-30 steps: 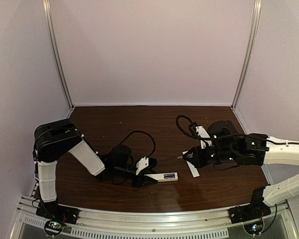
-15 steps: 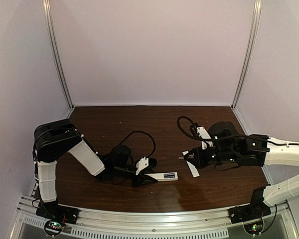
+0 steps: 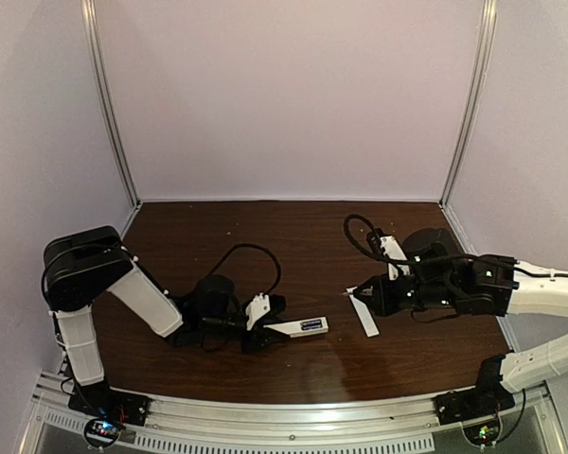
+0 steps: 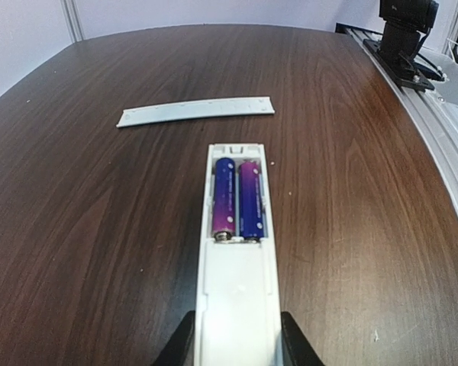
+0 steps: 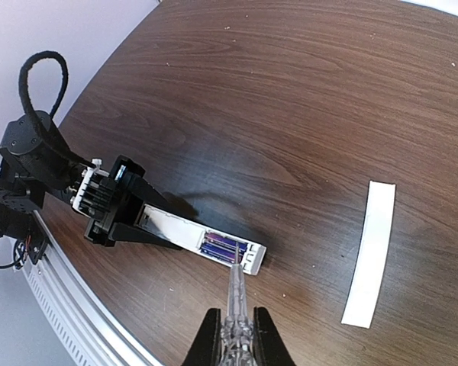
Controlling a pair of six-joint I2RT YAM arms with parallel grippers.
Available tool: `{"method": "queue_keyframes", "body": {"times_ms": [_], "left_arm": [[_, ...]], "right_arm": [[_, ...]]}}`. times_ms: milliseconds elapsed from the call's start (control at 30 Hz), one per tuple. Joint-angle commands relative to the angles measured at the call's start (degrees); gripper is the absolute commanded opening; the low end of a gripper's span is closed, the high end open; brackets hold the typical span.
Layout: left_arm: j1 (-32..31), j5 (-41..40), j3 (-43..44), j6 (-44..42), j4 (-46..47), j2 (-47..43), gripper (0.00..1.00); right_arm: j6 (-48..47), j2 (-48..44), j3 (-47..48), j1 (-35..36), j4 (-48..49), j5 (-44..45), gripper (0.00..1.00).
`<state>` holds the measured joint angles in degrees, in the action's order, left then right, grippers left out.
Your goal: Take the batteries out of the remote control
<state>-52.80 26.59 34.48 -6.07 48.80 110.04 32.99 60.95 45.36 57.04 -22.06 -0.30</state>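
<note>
The white remote control [image 3: 297,327] is held just above the dark table, its bay open, with two blue-purple batteries [image 3: 310,325] in it. My left gripper [image 3: 263,331] is shut on the remote's near end. The left wrist view shows the remote [image 4: 238,297] between my fingers and the batteries [image 4: 237,198] side by side. My right gripper [image 3: 369,297] is shut on the clear-handled screwdriver [image 5: 235,305], some way right of the remote. In the right wrist view the screwdriver tip lines up over the batteries [image 5: 224,247] in the remote [image 5: 175,227].
The flat white cover strip [image 3: 364,319] lies on the table under my right gripper; it also shows in the left wrist view [image 4: 197,111] and the right wrist view [image 5: 370,252]. The metal rail [image 3: 284,421] runs along the near edge.
My left arm has drawn back to the left, carrying the remote a little left and farther from the near edge. My right gripper with the screwdriver has shifted slightly right.
</note>
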Motion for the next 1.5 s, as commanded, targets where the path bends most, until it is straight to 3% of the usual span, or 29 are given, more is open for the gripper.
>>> {"method": "queue_keyframes", "body": {"times_ms": [0, 233, 367, 767, 1100, 1467], "left_arm": [[2.1, -0.5, 0.0, 3.1, 2.5, -2.8, 0.00], [3.5, -1.6, -0.2, 2.1, 0.5, -3.9, 0.00], [3.8, 0.8, -2.5, 1.9, 4.1, -5.7, 0.00], [3.8, 3.4, -0.4, -1.4, -0.7, -5.2, 0.00], [-2.6, -14.1, -5.7, -11.4, 3.5, -7.5, 0.00], [-5.3, -18.1, -7.7, -15.2, 5.9, -7.9, 0.00]], "right_arm": [[0.1, -1.4, -0.7, -0.4, -0.4, 1.9, 0.00], [0.3, -2.3, -0.7, -0.5, -0.1, 1.8, 0.00], [0.3, -3.5, -0.9, -0.4, 0.6, 1.8, 0.00], [0.4, -4.4, -1.4, -0.5, 0.9, 0.7, 0.00], [0.6, -2.6, -1.9, -0.4, 3.3, -2.5, 0.00], [1.9, 2.1, -2.6, -0.2, 6.4, -3.8, 0.00]]}}
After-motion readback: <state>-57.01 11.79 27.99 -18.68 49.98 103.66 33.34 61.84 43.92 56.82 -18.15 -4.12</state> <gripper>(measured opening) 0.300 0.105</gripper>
